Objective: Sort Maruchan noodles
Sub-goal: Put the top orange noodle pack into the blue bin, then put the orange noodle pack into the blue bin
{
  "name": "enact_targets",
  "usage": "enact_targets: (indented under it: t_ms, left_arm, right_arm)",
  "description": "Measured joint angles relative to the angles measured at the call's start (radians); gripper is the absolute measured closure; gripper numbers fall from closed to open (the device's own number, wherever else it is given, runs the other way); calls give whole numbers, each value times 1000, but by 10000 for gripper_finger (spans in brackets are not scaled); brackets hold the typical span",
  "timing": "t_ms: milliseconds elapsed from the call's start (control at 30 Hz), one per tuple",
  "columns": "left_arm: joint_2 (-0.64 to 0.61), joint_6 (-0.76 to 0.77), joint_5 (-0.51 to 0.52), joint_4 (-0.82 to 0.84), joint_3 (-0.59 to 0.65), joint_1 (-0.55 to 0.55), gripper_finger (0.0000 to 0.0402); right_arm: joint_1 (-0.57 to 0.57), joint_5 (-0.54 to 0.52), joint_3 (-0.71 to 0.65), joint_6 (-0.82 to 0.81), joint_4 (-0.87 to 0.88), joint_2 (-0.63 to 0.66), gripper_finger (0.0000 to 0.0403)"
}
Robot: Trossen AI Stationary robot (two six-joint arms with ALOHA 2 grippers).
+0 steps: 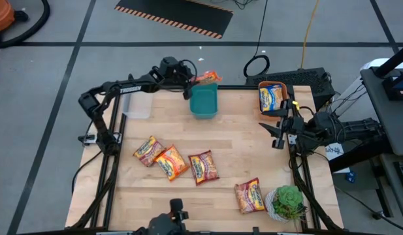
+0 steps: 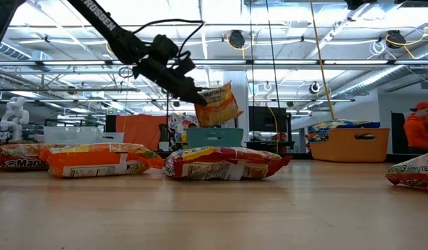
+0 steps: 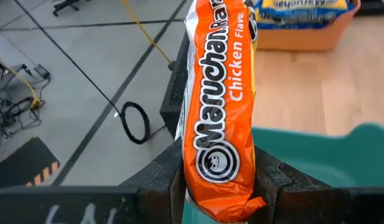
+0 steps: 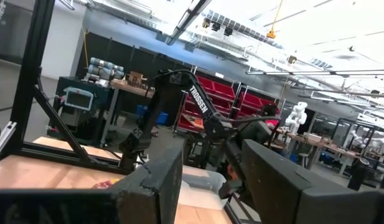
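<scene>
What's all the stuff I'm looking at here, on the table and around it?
Held noodle packet: one, orange, clamped in the left gripper above the teal bin.
Loose noodle packets: four, orange and red, flat on the wood; three in a row, one near the plant.
Teal bin: one, back middle of the table.
Orange bin: one, back right, with a yellow-blue packet inside.
Clear container: one, back left.
Potted plant: one, green, front right corner.
Table: one, light wood.
Person: one, orange top, in the room behind.
Left gripper: shut on the packet.
Right gripper: open, right edge, waiting.
</scene>
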State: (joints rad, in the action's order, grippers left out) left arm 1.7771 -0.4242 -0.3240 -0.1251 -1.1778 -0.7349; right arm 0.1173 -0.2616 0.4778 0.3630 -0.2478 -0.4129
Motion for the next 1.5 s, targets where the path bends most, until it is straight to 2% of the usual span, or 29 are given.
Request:
enact_targets:
  t_ms: [267,700,1000,1500]
  left_arm:
    - [37,-98,-133,6,0,-24,282]
    - [51,-116,-147,96,2,-86,282]
    - [49,-86,-147,56,2,-83,281]
    - [49,-24,-93,73,2,-83,203]
  right_arm:
    - [0,-2,0,-29,0,0,243]
    - [0,-2,0,-34,0,0,243]
    - [0,-3,0,-48,0,0,243]
    - [0,-3,0,-56,1,0,243]
